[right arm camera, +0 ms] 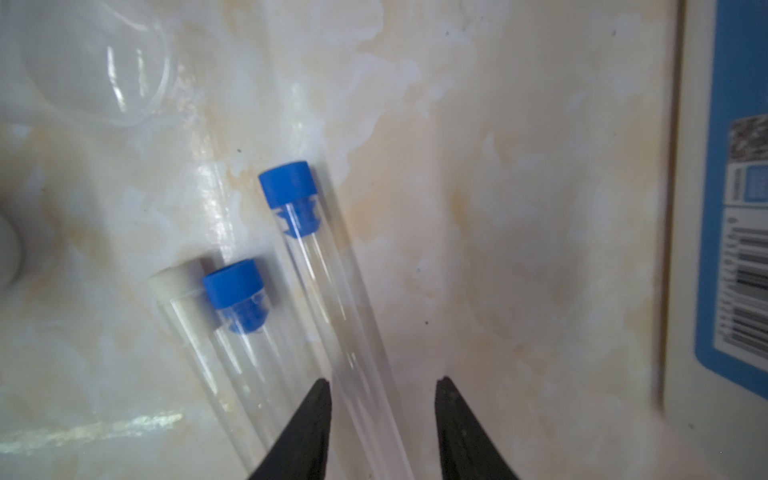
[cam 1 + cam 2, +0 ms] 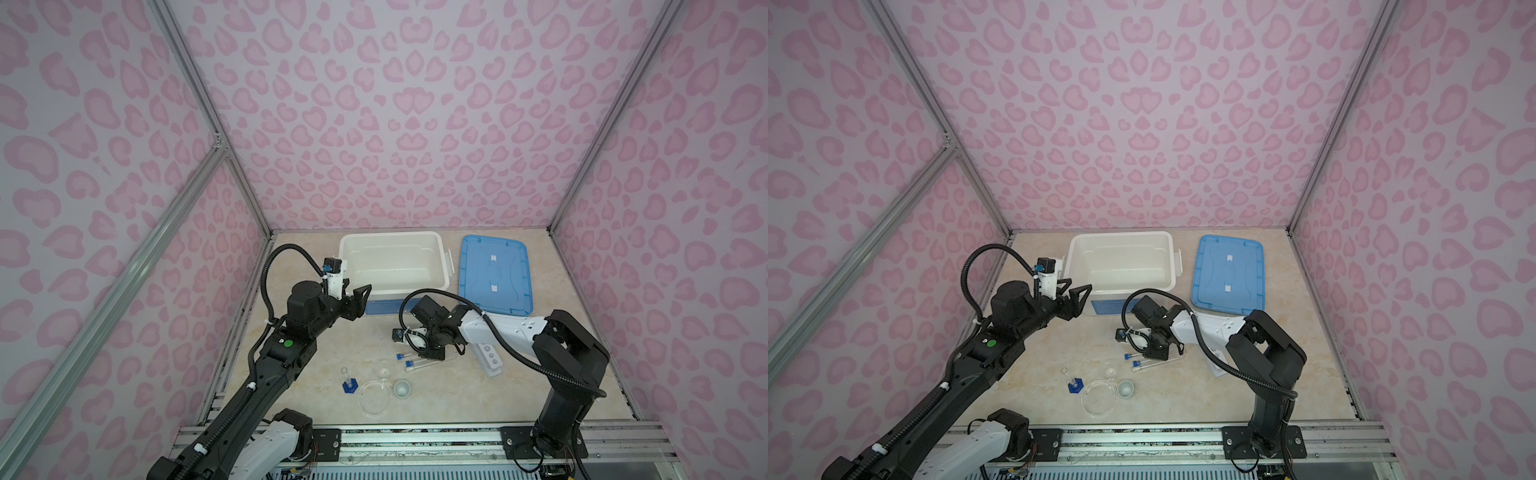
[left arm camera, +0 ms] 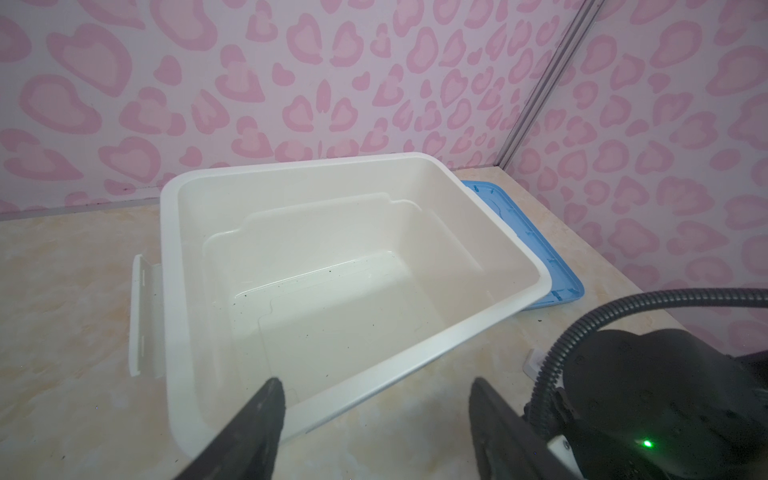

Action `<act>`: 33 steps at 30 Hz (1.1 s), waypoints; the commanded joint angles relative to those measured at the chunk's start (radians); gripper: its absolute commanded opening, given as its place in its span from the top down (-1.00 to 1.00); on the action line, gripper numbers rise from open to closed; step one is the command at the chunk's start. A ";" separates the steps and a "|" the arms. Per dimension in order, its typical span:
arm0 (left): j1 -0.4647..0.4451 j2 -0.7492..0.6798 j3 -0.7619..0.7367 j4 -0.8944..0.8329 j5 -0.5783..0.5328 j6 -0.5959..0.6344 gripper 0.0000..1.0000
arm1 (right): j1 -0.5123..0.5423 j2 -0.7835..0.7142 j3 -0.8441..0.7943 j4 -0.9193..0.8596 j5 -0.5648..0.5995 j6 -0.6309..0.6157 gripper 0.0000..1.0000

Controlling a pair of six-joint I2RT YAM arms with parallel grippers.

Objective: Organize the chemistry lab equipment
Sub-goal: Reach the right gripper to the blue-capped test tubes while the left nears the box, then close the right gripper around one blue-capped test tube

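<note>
Three clear test tubes lie side by side on the table. In the right wrist view my right gripper (image 1: 382, 384) is open and low over them. Its jaws straddle the longest blue-capped tube (image 1: 316, 266), with a gap on one side. A second blue-capped tube (image 1: 237, 299) and a pale-capped tube (image 1: 174, 286) lie beside it. The white rack (image 2: 490, 359) lies right of that arm, partly hidden by it. The blue-based cylinder (image 2: 348, 380), round dish (image 2: 374, 397) and small cup (image 2: 402, 389) stand near the front. My left gripper (image 2: 361, 293) hangs open and empty by the bin's near left corner.
The large white bin (image 2: 345, 249) stands open at the back with nothing in it. Its blue lid (image 2: 494, 274) lies flat to its right. A small clear shallow piece (image 2: 384, 372) sits between the tubes and the dish. Patterned walls close in three sides.
</note>
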 commanded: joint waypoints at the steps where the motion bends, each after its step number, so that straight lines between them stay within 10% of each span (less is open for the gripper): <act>1: 0.002 -0.005 -0.001 0.022 0.008 0.001 -0.44 | 0.001 0.017 0.004 0.015 0.002 -0.008 0.15; 33: 0.023 0.001 -0.009 0.041 0.030 0.000 -0.37 | 0.002 0.019 -0.016 0.044 -0.018 -0.006 0.57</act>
